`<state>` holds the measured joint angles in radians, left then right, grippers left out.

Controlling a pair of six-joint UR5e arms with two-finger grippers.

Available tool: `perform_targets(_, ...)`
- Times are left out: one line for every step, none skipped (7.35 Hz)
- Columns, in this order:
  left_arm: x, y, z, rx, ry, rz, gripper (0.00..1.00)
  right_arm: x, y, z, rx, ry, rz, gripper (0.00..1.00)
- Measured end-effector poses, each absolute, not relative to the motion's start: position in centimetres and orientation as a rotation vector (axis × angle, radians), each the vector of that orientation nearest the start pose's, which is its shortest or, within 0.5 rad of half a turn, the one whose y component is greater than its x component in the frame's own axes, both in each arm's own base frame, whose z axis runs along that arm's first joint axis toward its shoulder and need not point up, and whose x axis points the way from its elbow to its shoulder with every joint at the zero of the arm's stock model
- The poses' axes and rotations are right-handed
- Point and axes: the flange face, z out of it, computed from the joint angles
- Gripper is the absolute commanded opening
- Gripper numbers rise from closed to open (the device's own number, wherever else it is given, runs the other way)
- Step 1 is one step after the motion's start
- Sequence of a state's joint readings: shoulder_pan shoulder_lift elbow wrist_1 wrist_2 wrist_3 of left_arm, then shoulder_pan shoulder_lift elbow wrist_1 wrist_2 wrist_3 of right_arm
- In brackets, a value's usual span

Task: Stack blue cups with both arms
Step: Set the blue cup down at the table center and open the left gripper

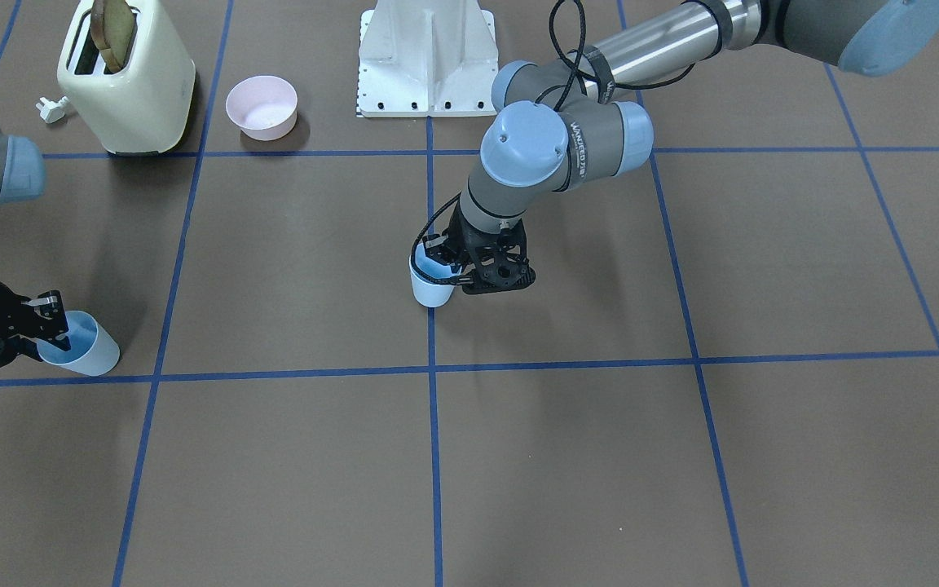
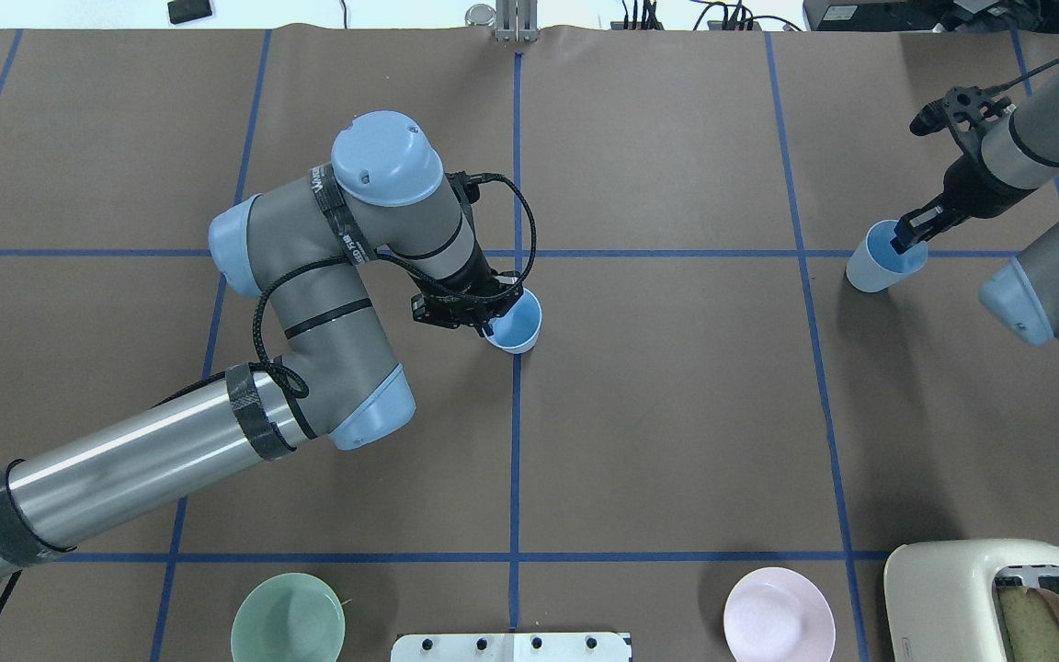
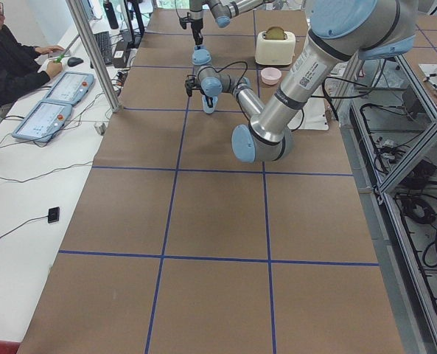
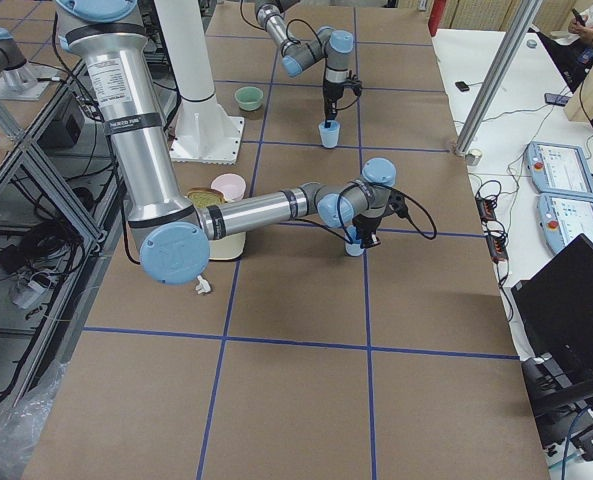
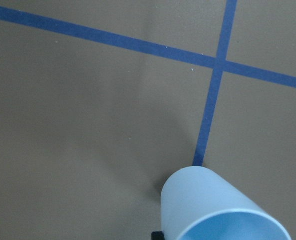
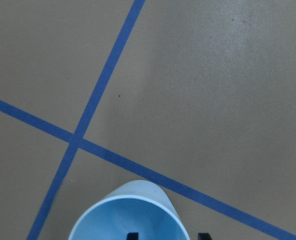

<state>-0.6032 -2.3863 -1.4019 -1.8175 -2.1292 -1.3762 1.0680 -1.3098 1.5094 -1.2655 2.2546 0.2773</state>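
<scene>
Nothing is stacked yet: the left gripper [image 2: 489,321] pinches one blue cup [image 2: 517,324] by its rim at table centre, while the right gripper [image 2: 906,240] straddles the other cup [image 2: 866,271] at three o'clock, clench uncertain, cups well apart.

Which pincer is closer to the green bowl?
Left. The left pincer grips a blue cup at mid-table, diagonally ahead of the green bowl. The right pincer straddles the other blue cup far off on the right side.

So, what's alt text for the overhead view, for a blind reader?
The left end effector pinches one blue cup mid-table and the right end effector straddles the rim of the other cup at far right, on a brown table.
</scene>
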Motion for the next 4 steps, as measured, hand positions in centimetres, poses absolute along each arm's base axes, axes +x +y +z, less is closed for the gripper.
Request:
perform_targets(57.43, -49.19, 19.35, -0.140, 1.005, -0.120, 0.34, -23.73, -57.65, 51.35, 0.197, -0.808, -0.387, 0.22)
perform_targets(57.47, -49.17, 19.35, -0.139, 1.007, -0.118, 0.75, -23.77, -57.69, 51.26, 0.198, -0.807, -0.387, 0.18)
perform_targets(57.47, -49.14, 19.31, -0.136, 1.012, -0.116, 0.87, -23.79, -57.70, 51.24, 0.198, -0.807, -0.386, 0.10)
perform_targets(57.43, -49.14, 19.25, -0.130, 1.021, -0.113, 0.87, -23.82, -57.72, 51.20, 0.199, -0.807, -0.386, 0.00)
